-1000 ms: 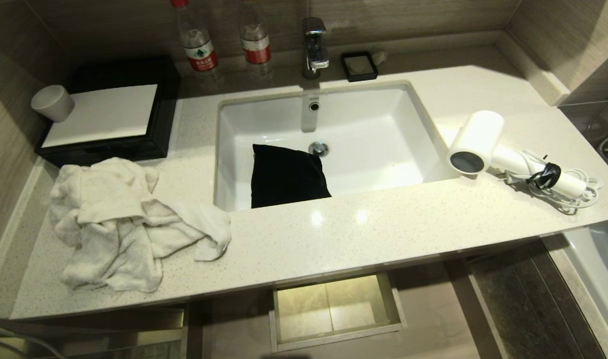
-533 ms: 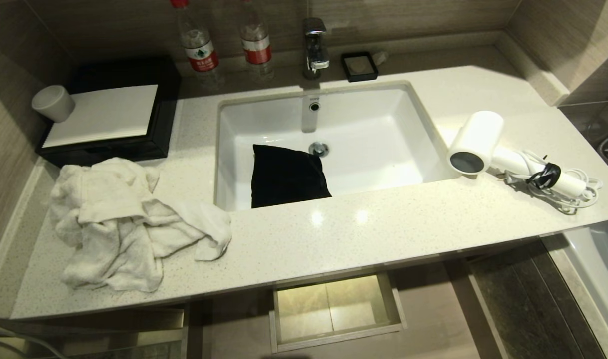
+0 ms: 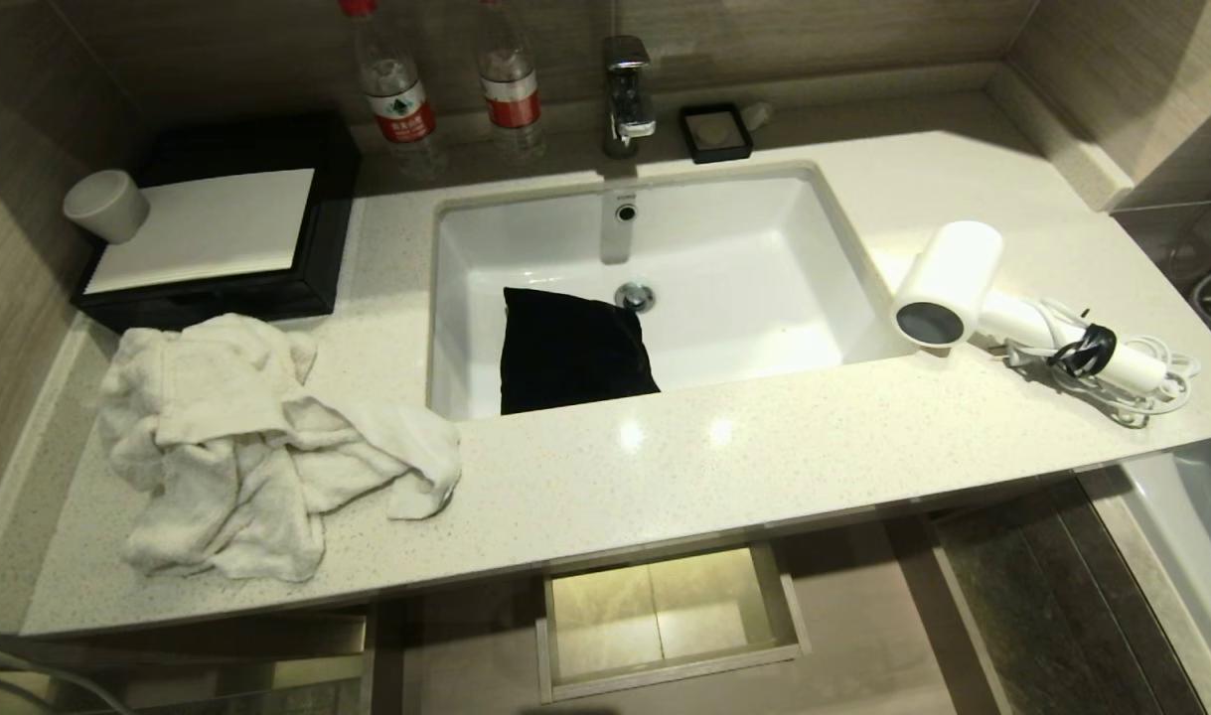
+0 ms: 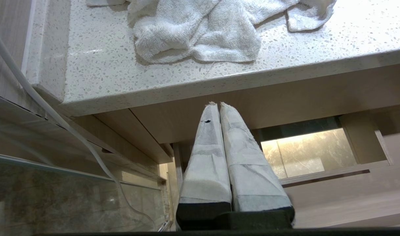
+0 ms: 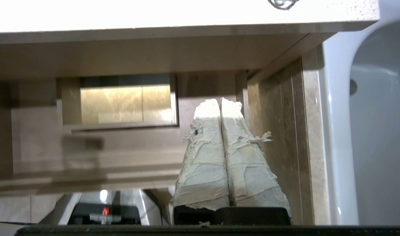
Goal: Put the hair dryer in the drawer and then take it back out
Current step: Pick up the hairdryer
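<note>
The white hair dryer point(image 3: 948, 283) lies on the right end of the counter, its grey round end facing the front. Its handle and tied cord bundle point(image 3: 1112, 362) trail to the right. Below the counter's front edge the light wood drawer point(image 3: 853, 626) stands pulled out, with its boxed cutout point(image 3: 665, 616) in the middle and nothing in it. Neither gripper shows in the head view. My left gripper point(image 4: 218, 104) is shut and empty, low in front of the drawer point(image 4: 350, 196) under the towel end. My right gripper point(image 5: 220, 101) is shut and empty, beside the drawer's point(image 5: 121, 144) right side.
A crumpled white towel point(image 3: 257, 447) lies front left on the counter. The sink point(image 3: 843, 328) holds a black pouch point(image 3: 570, 348). A black box point(image 3: 218, 228), a cup point(image 3: 105, 204), two bottles point(image 3: 396, 89), a tap point(image 3: 627, 89) and a soap dish point(image 3: 715, 131) line the back. A white tub point(image 3: 1191, 516) stands at the right.
</note>
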